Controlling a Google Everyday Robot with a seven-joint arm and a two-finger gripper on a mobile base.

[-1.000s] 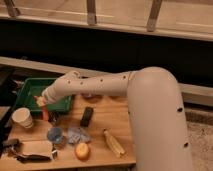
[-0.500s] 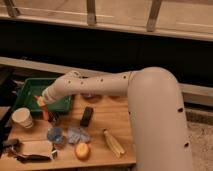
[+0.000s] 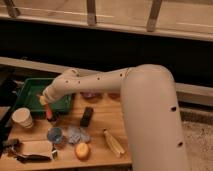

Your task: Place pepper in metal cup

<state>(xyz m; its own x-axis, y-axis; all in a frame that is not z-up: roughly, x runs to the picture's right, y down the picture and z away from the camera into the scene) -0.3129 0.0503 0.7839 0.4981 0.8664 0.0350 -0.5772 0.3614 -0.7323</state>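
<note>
My gripper (image 3: 45, 103) is at the end of the white arm, over the front middle of the green tray (image 3: 29, 90). It is shut on the pepper (image 3: 48, 112), a slim red-orange chili that hangs down from it. The pepper's lower end is just above the metal cup (image 3: 53, 120). The cup shows as a small dark cylinder on the wooden table, right in front of the tray. Its rim is partly hidden by the pepper.
A white paper cup (image 3: 22, 118) stands left of the metal cup. A small blue cup (image 3: 55, 135), a crumpled blue-grey thing (image 3: 77, 134), a round orange fruit (image 3: 82, 150) and a corn cob (image 3: 114, 143) lie in front. A black block (image 3: 87, 116) lies to the right and bowls (image 3: 91, 95) sit under the arm.
My gripper has moved slightly right with the pepper, towards the metal cup. Nothing else has moved.
</note>
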